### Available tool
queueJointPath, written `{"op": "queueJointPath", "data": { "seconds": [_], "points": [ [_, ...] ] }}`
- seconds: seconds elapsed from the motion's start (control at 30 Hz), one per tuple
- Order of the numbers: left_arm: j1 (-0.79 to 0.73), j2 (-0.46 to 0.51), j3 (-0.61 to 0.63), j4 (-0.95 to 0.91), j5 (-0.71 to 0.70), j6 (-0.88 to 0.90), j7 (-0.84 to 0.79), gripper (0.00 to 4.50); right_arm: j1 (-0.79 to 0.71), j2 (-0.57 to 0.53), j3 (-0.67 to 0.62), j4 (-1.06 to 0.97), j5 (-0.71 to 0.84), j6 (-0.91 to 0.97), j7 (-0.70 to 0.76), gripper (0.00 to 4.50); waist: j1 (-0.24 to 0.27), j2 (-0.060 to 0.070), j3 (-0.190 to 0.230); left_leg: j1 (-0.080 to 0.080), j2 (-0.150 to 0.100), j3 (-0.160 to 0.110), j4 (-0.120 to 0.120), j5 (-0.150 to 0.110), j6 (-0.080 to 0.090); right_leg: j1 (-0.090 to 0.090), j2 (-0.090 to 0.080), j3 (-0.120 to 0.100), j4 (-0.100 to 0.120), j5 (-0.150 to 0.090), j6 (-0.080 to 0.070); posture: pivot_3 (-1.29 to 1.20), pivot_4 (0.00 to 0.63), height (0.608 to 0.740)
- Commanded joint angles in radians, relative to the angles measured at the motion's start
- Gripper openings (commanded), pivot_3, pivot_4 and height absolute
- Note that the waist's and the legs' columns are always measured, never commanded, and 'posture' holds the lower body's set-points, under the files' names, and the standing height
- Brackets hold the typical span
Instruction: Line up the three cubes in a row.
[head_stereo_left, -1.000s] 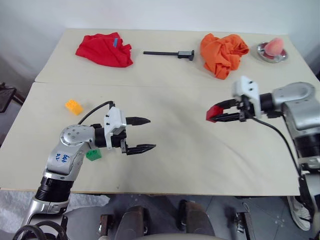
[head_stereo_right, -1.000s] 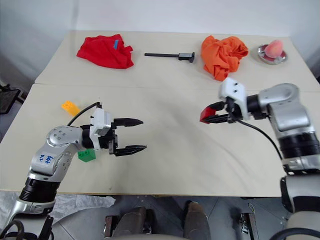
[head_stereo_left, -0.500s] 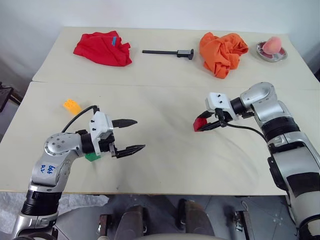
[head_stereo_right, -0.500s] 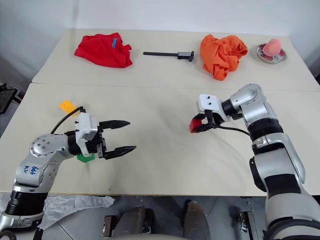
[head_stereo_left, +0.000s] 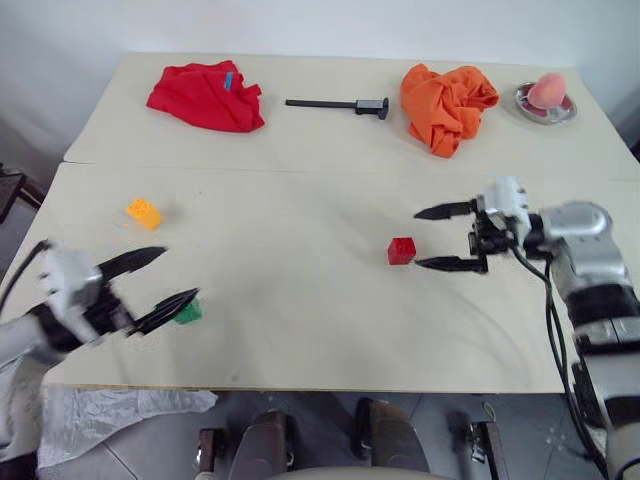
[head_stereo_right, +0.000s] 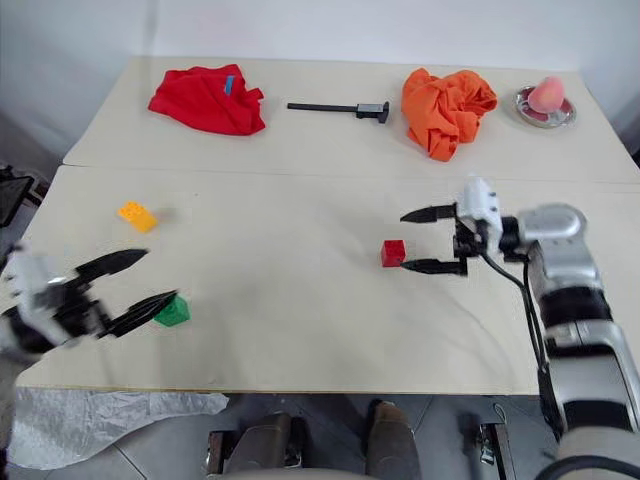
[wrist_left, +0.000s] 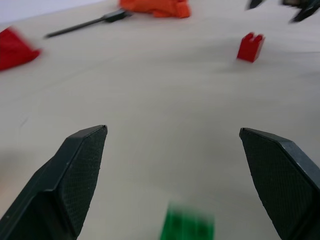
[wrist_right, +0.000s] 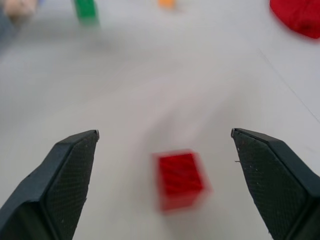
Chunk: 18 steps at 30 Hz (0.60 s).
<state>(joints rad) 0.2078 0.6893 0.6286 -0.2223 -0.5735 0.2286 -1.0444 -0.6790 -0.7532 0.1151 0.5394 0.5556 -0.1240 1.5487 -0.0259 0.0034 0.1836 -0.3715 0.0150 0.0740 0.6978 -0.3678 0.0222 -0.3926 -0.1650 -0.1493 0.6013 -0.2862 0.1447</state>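
Sitting on the big pale table (head_stereo_left: 320, 320), far at the back, are a red cloth (head_stereo_left: 205, 96) and an orange cloth (head_stereo_left: 447, 106), with a thin black tool (head_stereo_left: 338, 104) between them and a little metal dish (head_stereo_left: 545, 103) with something pink in it at the far right. Closer in, the right gripper (head_stereo_left: 440, 238) has its two black fingers wide apart and holds nothing, and the red cube (head_stereo_left: 401, 250) sits on the table just beside its tips. Over on the left, the left gripper (head_stereo_left: 165, 280) is wide open too and holds nothing, the green cube (head_stereo_left: 187, 312) sits right by its lower finger, and the yellow-orange cube (head_stereo_left: 144, 212) sits a bit farther back, well apart from the red one.
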Motion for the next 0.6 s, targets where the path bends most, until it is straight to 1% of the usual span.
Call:
{"op": "queueJointPath", "data": {
  "seconds": [0.03,0.13,0.23,0.27,0.37,0.5,0.57,0.6],
  "points": [
    [0.109,0.013,0.125,0.113,-0.006,-0.075,-0.073,4.5,0.065,0.005,-0.06,-0.145,0.096,0.043,0.065,4.44,-0.002,0.0,0.0,0.001,0.0,0.001,0.001,0.0,0.0,0.0,0.0,0.0,0.0,0.0,0.0,0.0,0.15,0.74],
    [0.169,0.024,0.186,0.259,0.008,-0.129,-0.101,4.5,0.132,0.013,-0.06,-0.226,0.11,0.108,0.065,4.44,-0.001,0.0,0.0,0.003,0.001,0.004,0.001,0.0,0.0,0.0,0.0,0.002,0.003,0.0,0.0,0.0,0.15,0.74],
    [0.228,0.031,0.216,0.351,0.02,-0.164,-0.123,4.5,0.199,0.011,-0.044,-0.266,0.106,0.057,0.066,4.44,0.001,0.0,0.0,0.003,0.001,0.003,0.001,0.0,-0.001,0.0,0.0,0.002,0.004,0.0,0.0,0.0,0.15,0.74],
    [0.25,0.028,0.223,0.36,0.012,-0.163,-0.132,4.5,0.214,0.015,-0.063,-0.259,0.099,0.054,0.064,4.44,0.002,0.0,0.0,0.003,0.001,0.003,0.001,-0.001,0.0,0.0,0.0,0.002,0.004,0.0,0.0,0.0,0.15,0.74],
    [0.274,0.023,0.217,0.345,0.005,-0.183,-0.143,4.5,0.231,0.015,-0.107,-0.238,0.084,0.038,0.058,4.44,0.008,0.0,0.0,0.003,0.001,0.003,0.001,-0.002,0.001,0.0,-0.002,0.002,0.003,0.0,0.0,0.0,0.15,0.74],
    [0.215,0.022,0.139,0.248,-0.017,-0.156,-0.129,4.5,0.248,-0.009,-0.168,-0.232,0.084,0.039,0.043,4.44,0.022,0.0,0.0,0.003,0.002,0.003,0.002,-0.002,0.001,0.0,-0.002,0.003,0.004,0.0,0.0,0.0,0.15,0.74],
    [0.173,0.025,0.092,0.211,-0.006,-0.152,-0.113,4.5,0.264,-0.033,-0.186,-0.239,0.086,0.083,0.048,4.44,0.025,0.0,0.0,0.003,0.003,0.003,0.002,-0.002,0.001,0.0,-0.002,0.003,0.004,0.0,0.0,0.0,0.15,0.74],
    [0.124,0.028,0.045,0.2,0.006,-0.15,-0.105,4.5,0.286,-0.05,-0.197,-0.243,0.086,0.091,0.056,4.44,0.027,0.0,0.0,0.003,0.003,0.003,0.002,-0.002,0.001,0.0,-0.002,0.003,0.004,0.0,0.0,0.0,0.15,0.74]
  ]
}}
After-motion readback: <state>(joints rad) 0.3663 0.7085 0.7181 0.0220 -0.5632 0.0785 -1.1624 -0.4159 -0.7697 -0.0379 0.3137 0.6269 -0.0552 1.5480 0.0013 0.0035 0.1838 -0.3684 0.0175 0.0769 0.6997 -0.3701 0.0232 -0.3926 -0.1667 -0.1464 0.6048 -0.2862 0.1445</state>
